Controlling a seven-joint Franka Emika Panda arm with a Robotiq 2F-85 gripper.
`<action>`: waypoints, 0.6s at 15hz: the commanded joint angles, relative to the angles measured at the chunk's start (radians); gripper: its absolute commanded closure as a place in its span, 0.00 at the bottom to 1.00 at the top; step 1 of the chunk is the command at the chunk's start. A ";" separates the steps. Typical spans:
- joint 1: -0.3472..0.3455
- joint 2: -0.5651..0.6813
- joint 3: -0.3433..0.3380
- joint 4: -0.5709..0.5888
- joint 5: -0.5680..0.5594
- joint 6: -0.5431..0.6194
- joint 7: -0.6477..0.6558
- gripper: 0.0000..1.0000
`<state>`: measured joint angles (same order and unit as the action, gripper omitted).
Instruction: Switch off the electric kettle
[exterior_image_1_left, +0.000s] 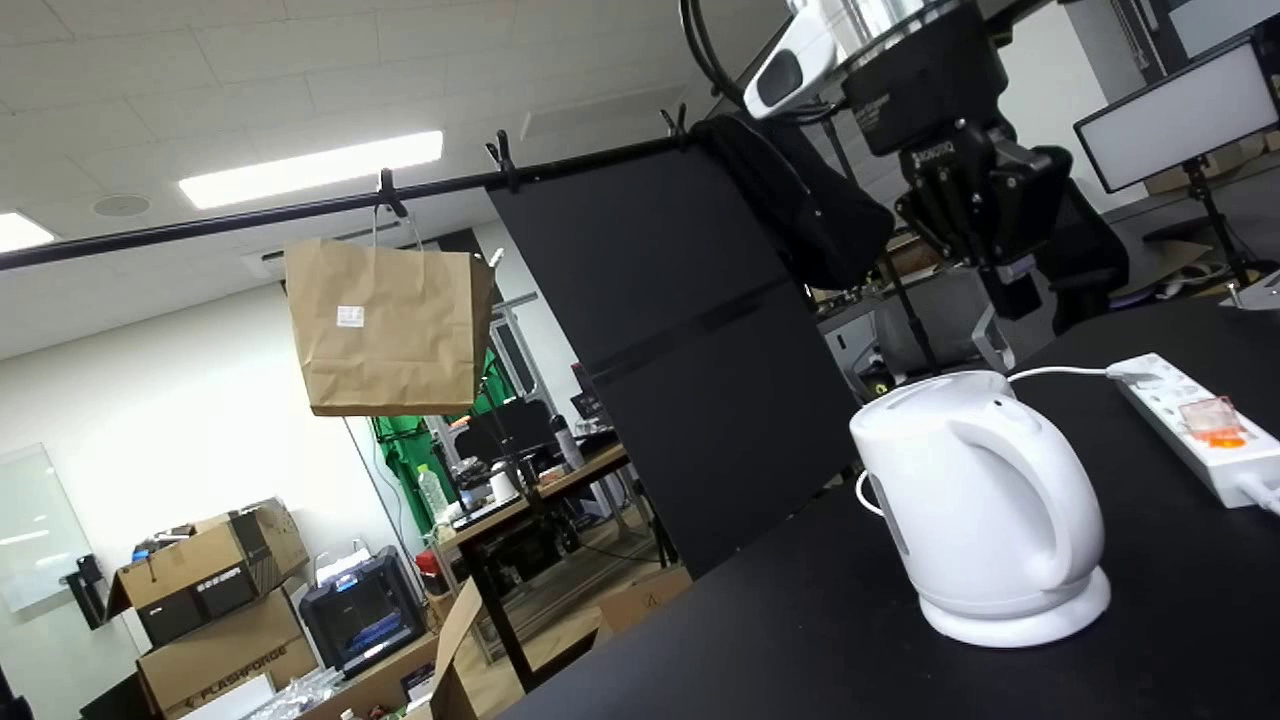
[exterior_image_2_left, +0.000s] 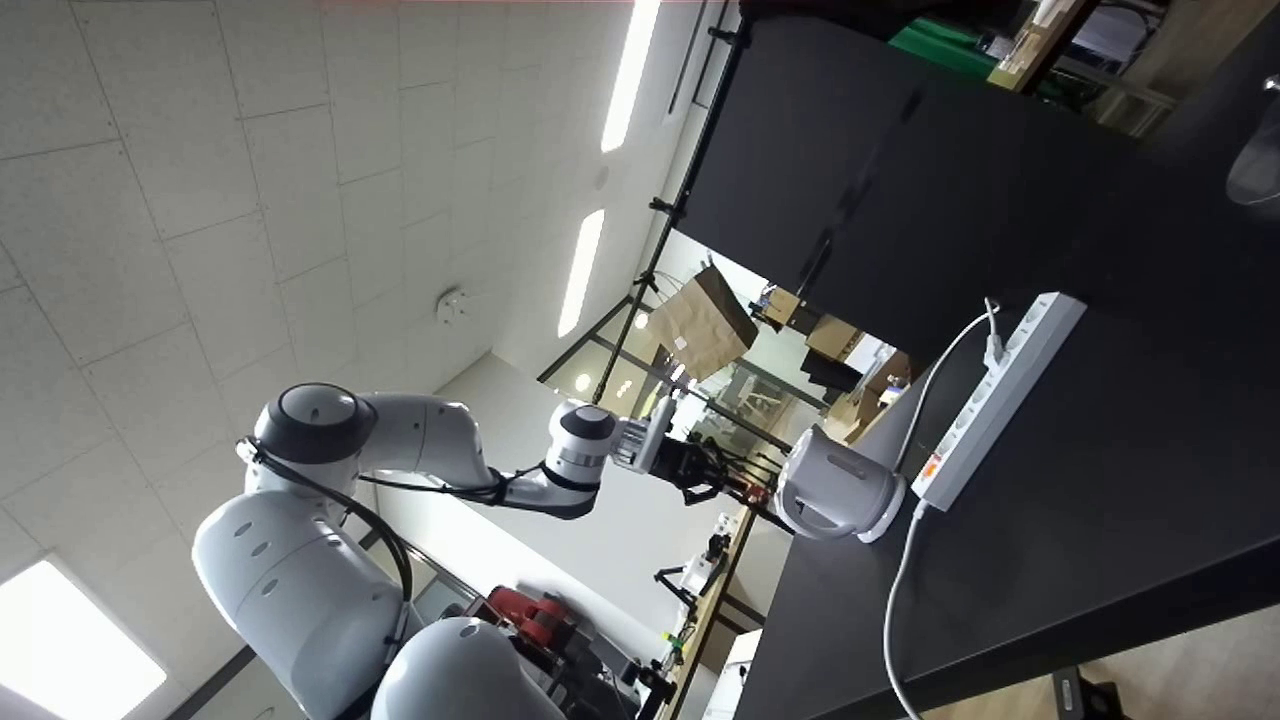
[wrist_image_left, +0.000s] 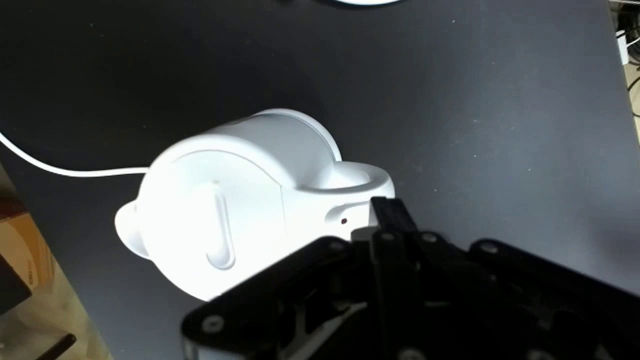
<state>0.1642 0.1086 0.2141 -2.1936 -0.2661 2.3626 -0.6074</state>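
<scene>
In an exterior view, the kettle (exterior_image_1_left: 970, 510) stands on the table (exterior_image_1_left: 800, 625), power strip (exterior_image_1_left: 1183, 425) at its two o'clock.

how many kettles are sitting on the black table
1: the white electric kettle, on its base near the power strip. The table runs out of view, so others could be missed.

Lit in an exterior view by 2 long ceiling strips (exterior_image_2_left: 581, 273), backed by a white wall (exterior_image_1_left: 200, 420). Hung with a brown paper bag (exterior_image_1_left: 390, 340) and a black backdrop (exterior_image_1_left: 690, 330) from a black pole (exterior_image_1_left: 250, 214). Stacked with cardboard boxes (exterior_image_1_left: 225, 640) beside a dark machine (exterior_image_1_left: 360, 612); furnished with a wood-topped desk (exterior_image_1_left: 530, 504).
</scene>
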 joint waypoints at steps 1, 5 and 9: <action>-0.008 -0.057 -0.017 -0.006 0.028 -0.071 0.016 1.00; -0.016 -0.073 -0.036 -0.003 0.044 -0.100 0.017 1.00; -0.020 -0.077 -0.047 -0.002 0.038 -0.110 0.029 0.67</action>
<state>0.1452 0.0540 0.1746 -2.1941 -0.2308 2.2792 -0.6074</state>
